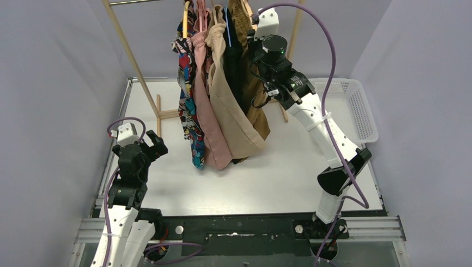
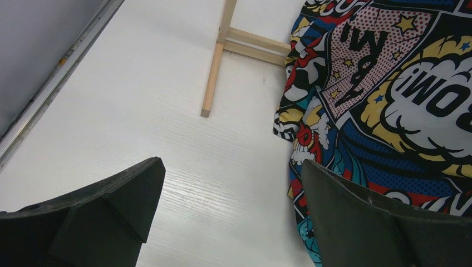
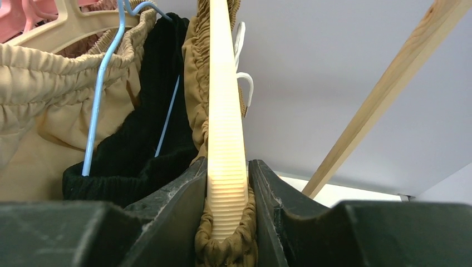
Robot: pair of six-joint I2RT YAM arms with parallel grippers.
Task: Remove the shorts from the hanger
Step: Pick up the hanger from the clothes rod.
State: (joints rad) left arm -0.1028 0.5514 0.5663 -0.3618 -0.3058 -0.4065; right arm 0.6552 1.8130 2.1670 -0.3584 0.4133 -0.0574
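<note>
Several shorts hang on a wooden rack: comic-print (image 1: 186,105), dusty pink (image 1: 209,128), beige (image 1: 234,122), black (image 1: 232,61) and mustard-brown (image 1: 257,111). My right gripper (image 1: 253,33) is raised at the mustard-brown pair's top. In the right wrist view it (image 3: 228,164) is shut on the end of a cream ribbed hanger (image 3: 225,111), with the mustard waistband (image 3: 225,250) bunched round that end between the fingers. My left gripper (image 1: 153,146) is open and empty, low over the table, left of the comic-print shorts (image 2: 389,83). In its own view the gripper (image 2: 231,167) frames bare table.
The rack's slanted wooden legs (image 1: 131,53) and floor bar (image 2: 214,72) stand behind the left gripper. Another leg (image 3: 384,94) passes right of the right gripper. A white basket (image 1: 350,105) sits at the table's right. A blue wire hanger (image 3: 106,83) carries the black shorts.
</note>
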